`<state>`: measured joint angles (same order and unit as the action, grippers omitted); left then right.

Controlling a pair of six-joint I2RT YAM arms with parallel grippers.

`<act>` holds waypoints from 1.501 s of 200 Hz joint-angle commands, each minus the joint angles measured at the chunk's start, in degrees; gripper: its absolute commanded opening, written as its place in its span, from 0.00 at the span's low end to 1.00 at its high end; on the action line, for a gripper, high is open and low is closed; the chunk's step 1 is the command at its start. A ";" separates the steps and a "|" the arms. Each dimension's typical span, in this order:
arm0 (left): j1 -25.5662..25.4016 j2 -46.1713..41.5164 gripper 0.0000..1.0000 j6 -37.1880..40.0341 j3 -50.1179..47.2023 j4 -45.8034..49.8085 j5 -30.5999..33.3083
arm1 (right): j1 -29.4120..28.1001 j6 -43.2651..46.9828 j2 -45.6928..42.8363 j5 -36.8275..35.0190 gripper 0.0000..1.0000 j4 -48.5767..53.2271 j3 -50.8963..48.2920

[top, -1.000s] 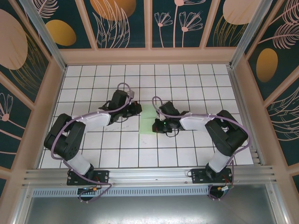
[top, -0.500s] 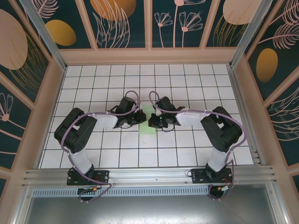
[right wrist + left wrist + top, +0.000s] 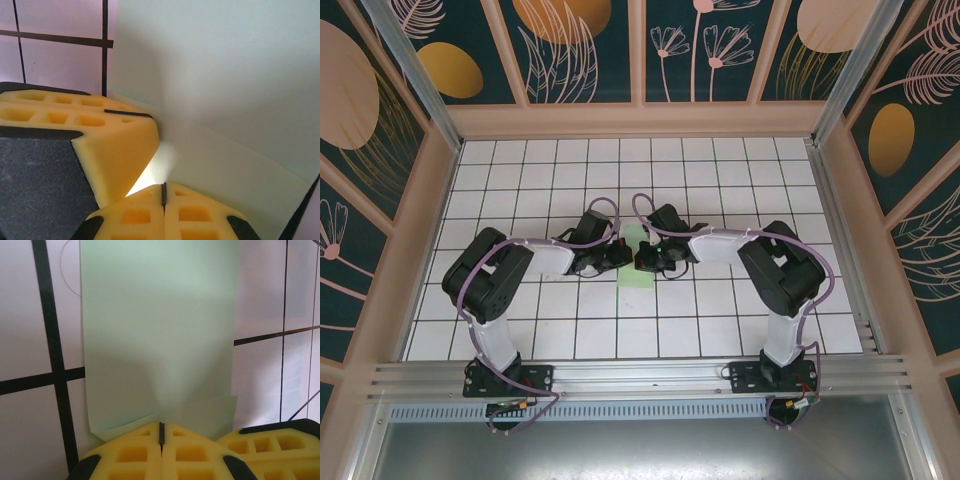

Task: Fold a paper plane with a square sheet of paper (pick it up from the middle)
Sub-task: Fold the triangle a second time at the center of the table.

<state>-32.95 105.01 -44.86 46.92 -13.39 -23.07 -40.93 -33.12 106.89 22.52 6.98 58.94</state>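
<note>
The square sheet of paper lies folded into a narrow pale green strip at the middle of the tiled table. A paper plane is out of view. My left gripper reaches in from the left and my right gripper from the right, almost touching over the strip's middle. In the left wrist view the shut left gripper rests its yellow tips on the sheet's near edge, where two layers show. The shut right gripper sits on the sheet beside the left gripper's pad. Nothing shows between either pair of pads.
The white grid table is boxed in by patterned walls on three sides. An aluminium rail runs along the near edge by the arm bases. Both forearms and purple cables arch over the table's middle.
Both shut grippers have moved inward onto the strip's middle, the left one coming nearer and rightward, the right one leftward. The sheet has stayed in place.
</note>
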 commanded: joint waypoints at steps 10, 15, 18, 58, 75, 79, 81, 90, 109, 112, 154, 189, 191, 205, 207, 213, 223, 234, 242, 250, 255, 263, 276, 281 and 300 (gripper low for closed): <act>-0.09 0.96 0.00 -0.67 -0.35 0.98 2.02 | -0.39 2.51 1.90 1.38 0.00 2.00 1.38; -0.10 0.91 0.00 -0.78 -0.46 1.19 2.29 | -0.38 2.74 1.82 1.38 0.00 2.20 1.15; -0.11 0.90 0.00 -0.77 -0.55 1.31 2.47 | -0.38 2.86 1.69 1.38 0.00 2.25 0.98; -0.15 1.15 0.00 -0.93 -1.52 2.68 3.99 | -0.28 5.13 -1.17 2.50 0.00 3.26 -4.13; -0.06 1.24 0.00 -1.19 -1.83 2.89 4.34 | -0.28 6.33 -2.86 2.73 0.00 4.28 -6.64; -0.10 1.22 0.00 -1.28 -1.82 2.95 4.43 | -0.29 6.52 -3.23 2.78 0.00 4.51 -7.20; -0.10 1.26 0.00 -1.33 -1.87 2.95 4.52 | -0.29 6.52 -3.46 2.81 0.00 4.57 -7.49; -0.09 1.33 0.00 -1.28 -1.91 3.15 4.70 | -0.27 6.67 -4.63 2.81 0.00 4.78 -9.20; -0.11 1.49 0.00 -1.28 -1.87 3.31 4.79 | -0.14 6.76 -7.36 2.19 0.00 5.47 -12.92; -0.14 1.43 0.00 -1.28 -1.99 3.28 4.81 | -0.20 6.67 -7.88 2.18 0.00 5.53 -13.48; -0.10 0.91 0.00 -0.78 -1.66 2.23 3.80 | 0.61 4.10 -14.35 2.44 0.00 5.23 -17.91; -0.12 -1.90 0.04 -1.94 1.68 1.51 2.33 | 4.73 -2.14 -20.36 0.69 0.07 -2.19 -15.99; -0.10 -2.20 0.05 -2.13 1.95 1.45 2.33 | 5.03 -2.37 -20.51 0.68 0.09 -2.99 -15.92; -0.15 -4.67 0.19 -3.46 3.07 1.39 2.61 | 6.95 -3.58 -20.81 0.59 0.21 -6.83 -15.40; -0.11 -5.15 0.21 -3.65 3.18 1.40 2.79 | 7.16 -3.67 -20.77 0.64 0.22 -7.16 -15.34; -0.09 -6.34 0.27 -4.28 3.30 1.40 3.49 | 7.86 -3.62 -20.42 0.94 0.27 -8.80 -15.01; -0.07 -8.98 0.35 -5.20 3.22 1.89 5.29 | 8.84 -2.91 -19.46 1.39 0.34 -10.61 -14.20; -0.09 -11.01 0.43 -6.41 2.69 2.53 7.50 | 9.27 -1.18 -17.91 2.36 0.38 -11.15 -12.73; -0.07 -12.58 0.49 -7.02 1.95 2.73 8.78 | 9.28 0.91 -16.69 3.84 0.40 -11.36 -11.63; -0.07 -14.14 0.56 -7.57 1.03 2.94 10.40 | 9.24 2.72 -15.37 4.81 0.42 -10.94 -10.39; -0.01 -15.06 0.60 -7.69 0.34 2.98 11.31 | 9.26 3.75 -14.58 5.63 0.43 -10.85 -9.71; 0.08 -16.44 0.66 -7.80 -0.53 3.34 12.63 | 9.28 5.27 -13.29 6.96 0.43 -11.00 -8.85; 0.16 -18.48 0.76 -7.70 -2.19 3.44 14.57 | 9.21 6.41 -11.20 8.47 0.45 -11.61 -8.00; 0.21 -19.16 0.79 -7.62 -2.91 3.30 15.05 | 9.25 7.02 -10.39 9.52 0.44 -11.87 -7.66; 0.17 -21.45 0.91 -7.31 -5.41 2.07 16.02 | 9.24 8.69 -7.82 11.33 0.44 -12.32 -6.77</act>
<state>-32.95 85.60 -51.86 44.99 -11.77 -10.85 -31.64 -28.77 96.14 29.23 -3.49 50.46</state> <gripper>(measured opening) 0.864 0.445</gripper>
